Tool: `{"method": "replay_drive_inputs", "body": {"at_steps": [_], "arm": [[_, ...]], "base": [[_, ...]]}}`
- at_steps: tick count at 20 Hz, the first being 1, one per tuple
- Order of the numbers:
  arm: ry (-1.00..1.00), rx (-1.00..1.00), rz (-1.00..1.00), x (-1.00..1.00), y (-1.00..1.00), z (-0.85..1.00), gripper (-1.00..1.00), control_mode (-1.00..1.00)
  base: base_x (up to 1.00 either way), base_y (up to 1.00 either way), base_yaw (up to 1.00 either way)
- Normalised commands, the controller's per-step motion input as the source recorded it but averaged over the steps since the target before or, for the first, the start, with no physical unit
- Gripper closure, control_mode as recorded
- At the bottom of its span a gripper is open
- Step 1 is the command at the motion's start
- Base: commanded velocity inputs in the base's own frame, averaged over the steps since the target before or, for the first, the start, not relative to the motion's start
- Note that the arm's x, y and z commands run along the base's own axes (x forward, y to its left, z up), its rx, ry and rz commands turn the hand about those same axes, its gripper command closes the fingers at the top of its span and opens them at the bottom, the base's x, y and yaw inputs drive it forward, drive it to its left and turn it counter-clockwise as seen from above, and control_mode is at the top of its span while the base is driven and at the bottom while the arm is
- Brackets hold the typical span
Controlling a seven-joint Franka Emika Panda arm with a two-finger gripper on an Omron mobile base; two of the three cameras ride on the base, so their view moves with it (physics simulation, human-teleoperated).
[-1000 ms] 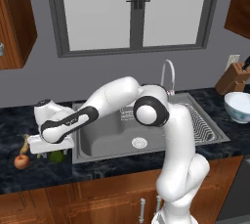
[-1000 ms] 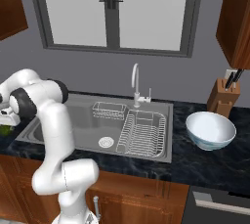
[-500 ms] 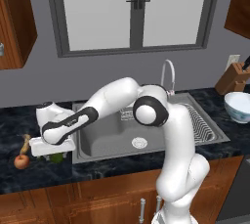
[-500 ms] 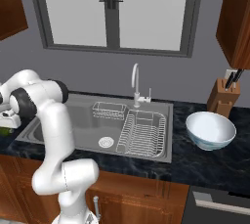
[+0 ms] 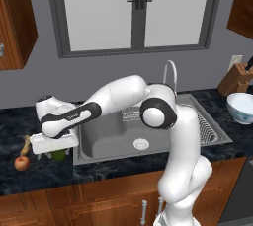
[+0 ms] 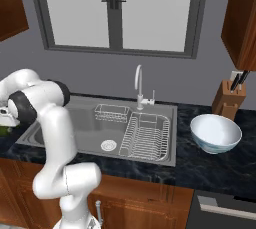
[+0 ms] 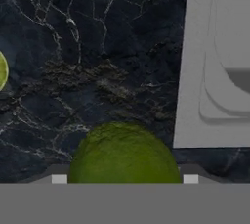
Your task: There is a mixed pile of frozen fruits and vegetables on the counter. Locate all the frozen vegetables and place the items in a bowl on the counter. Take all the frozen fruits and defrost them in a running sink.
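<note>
Reaching low over the counter left of the sink, the arm places the pincer directly on the green ball. In the hand view the ball sits centred between the two finger tips, one tip showing at each flank of it, with the jaws spread to the ball's width; actual contact cannot be confirmed, so whether the ball is clamped cannot be told. In the left base view the green ball lies under the white hand, just beside the sink's left rim.

The red fruit rests on the counter to the left of the hand, near the front edge, with the slim yellow-brown fruit touching or just behind it. A yellow-green item is cut off at the left edge of the hand view, well apart from the ball.

The sink rim runs close along one side of the ball. Bare marbled counter lies ahead of the pincer. The bowl stands on the counter right of the sink, beside the knife block, well apart from the pincer
</note>
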Motion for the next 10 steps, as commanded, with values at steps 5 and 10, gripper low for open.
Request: {"method": "replay_drive_inputs", "body": {"at_steps": [5,10], "arm": [[-0.14,0.00,0.00,-0.09,-0.93,0.29,1.00,-1.00],[-0.17,0.00,0.00,-0.27,-0.98,0.12,1.00,-1.00]], "base": [[0.00,0.00,0.00],[0.00,0.00,0.00]]}}
